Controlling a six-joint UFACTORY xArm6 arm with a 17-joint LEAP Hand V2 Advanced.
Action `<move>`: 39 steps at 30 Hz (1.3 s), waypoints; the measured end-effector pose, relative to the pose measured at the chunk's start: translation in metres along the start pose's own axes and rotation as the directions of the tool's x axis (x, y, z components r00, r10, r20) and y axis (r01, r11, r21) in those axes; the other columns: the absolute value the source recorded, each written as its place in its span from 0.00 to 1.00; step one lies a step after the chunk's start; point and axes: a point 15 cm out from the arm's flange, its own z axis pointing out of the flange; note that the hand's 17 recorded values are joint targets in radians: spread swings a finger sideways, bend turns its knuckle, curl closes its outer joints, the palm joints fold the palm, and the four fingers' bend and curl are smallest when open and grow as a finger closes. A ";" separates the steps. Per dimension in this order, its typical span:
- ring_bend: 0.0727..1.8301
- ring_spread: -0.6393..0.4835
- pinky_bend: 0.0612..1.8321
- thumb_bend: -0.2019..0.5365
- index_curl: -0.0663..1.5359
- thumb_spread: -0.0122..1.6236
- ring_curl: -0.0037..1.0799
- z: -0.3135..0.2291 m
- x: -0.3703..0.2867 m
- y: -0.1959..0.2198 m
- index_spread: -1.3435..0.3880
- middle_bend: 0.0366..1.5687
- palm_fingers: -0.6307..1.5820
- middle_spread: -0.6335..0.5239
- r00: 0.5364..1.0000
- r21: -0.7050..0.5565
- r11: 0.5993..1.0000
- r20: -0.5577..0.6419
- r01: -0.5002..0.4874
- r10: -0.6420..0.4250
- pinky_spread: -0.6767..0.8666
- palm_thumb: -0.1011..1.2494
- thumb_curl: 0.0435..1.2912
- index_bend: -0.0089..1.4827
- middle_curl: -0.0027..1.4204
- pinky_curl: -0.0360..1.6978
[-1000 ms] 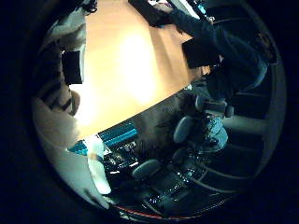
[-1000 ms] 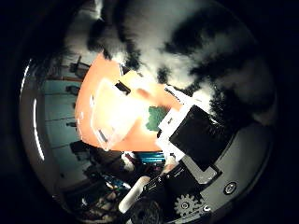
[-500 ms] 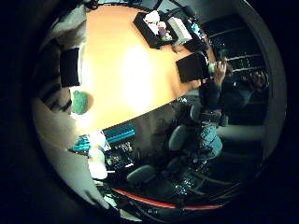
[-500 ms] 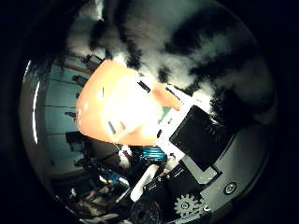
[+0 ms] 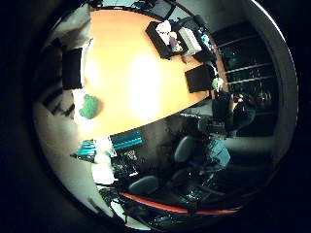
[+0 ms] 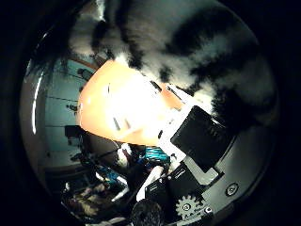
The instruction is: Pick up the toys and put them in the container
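The hand (image 6: 197, 155) has its fingers curled around a black-and-white striped plush toy (image 6: 188, 52), which fills much of the thumb side view and sits close against the palm. Far from the palm lies the orange table (image 5: 131, 82). On it, a green toy (image 5: 90, 107) rests near the nine o'clock edge, and a black container (image 5: 167, 39) with toys inside stands at about one o'clock.

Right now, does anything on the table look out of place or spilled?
Nothing looks spilled. A green toy lies alone on the orange table, far from the black container. A striped plush toy sits close to the palm.
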 end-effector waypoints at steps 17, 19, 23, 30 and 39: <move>0.69 0.33 0.64 0.26 0.67 0.67 0.82 -0.022 -0.087 0.005 0.60 0.70 0.75 0.33 0.990 0.071 0.990 0.060 0.125 -0.130 0.29 0.85 0.46 0.64 0.76 0.63; 0.69 0.33 0.64 0.26 0.67 0.67 0.82 -0.022 -0.098 0.005 0.60 0.70 0.75 0.33 0.987 0.072 0.987 0.068 0.140 -0.145 0.29 0.85 0.46 0.64 0.76 0.63; 0.69 0.33 0.63 0.26 0.67 0.66 0.83 -0.025 -0.119 0.008 0.60 0.69 0.75 0.33 0.981 0.080 0.982 0.086 0.169 -0.175 0.28 0.86 0.46 0.64 0.76 0.63; 0.68 0.33 0.63 0.26 0.67 0.66 0.83 -0.031 -0.158 0.006 0.60 0.68 0.76 0.33 0.967 0.124 0.969 0.118 0.213 -0.227 0.28 0.86 0.46 0.63 0.77 0.63; 0.68 0.33 0.62 0.26 0.68 0.66 0.83 -0.039 -0.212 0.008 0.60 0.67 0.76 0.32 0.939 0.170 0.947 0.165 0.274 -0.301 0.28 0.86 0.46 0.62 0.77 0.64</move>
